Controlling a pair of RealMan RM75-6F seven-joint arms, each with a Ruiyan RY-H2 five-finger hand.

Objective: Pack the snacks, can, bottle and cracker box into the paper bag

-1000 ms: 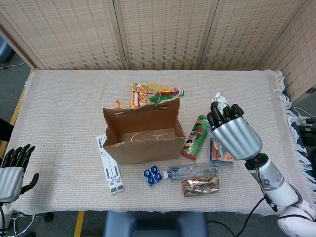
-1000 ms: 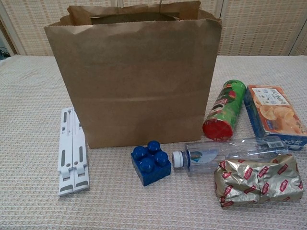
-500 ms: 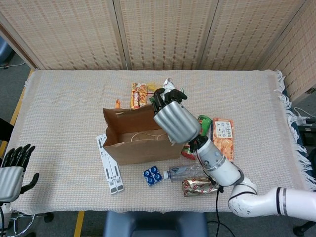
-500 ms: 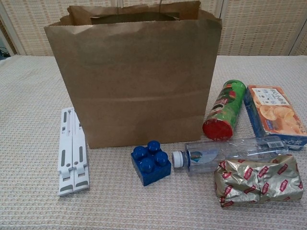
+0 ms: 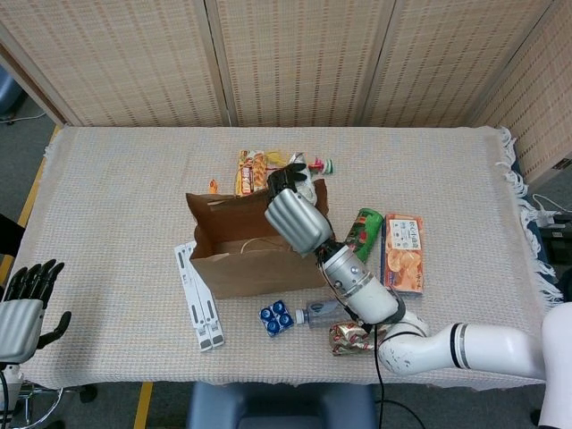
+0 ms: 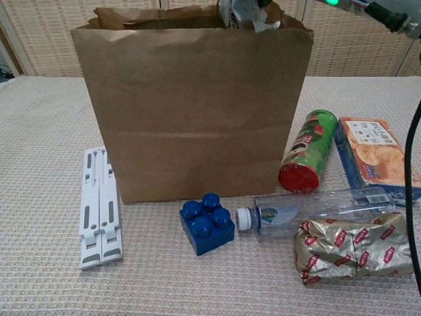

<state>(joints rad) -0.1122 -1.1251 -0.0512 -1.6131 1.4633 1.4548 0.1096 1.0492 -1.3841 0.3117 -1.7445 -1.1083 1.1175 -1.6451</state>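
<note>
Right hand's fingers (image 5: 288, 180) hold a silver snack (image 5: 305, 188) above the paper bag (image 5: 259, 265).

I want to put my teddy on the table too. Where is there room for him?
Plenty of bare cloth lies left of the bag, and along the far edge behind it. Right of the cracker box is free too. It is crowded in front of the bag: block, bottle, can and foil snack.

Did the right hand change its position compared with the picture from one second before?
Yes. The right hand moved left, from above the cracker box to over the paper bag opening.
</note>
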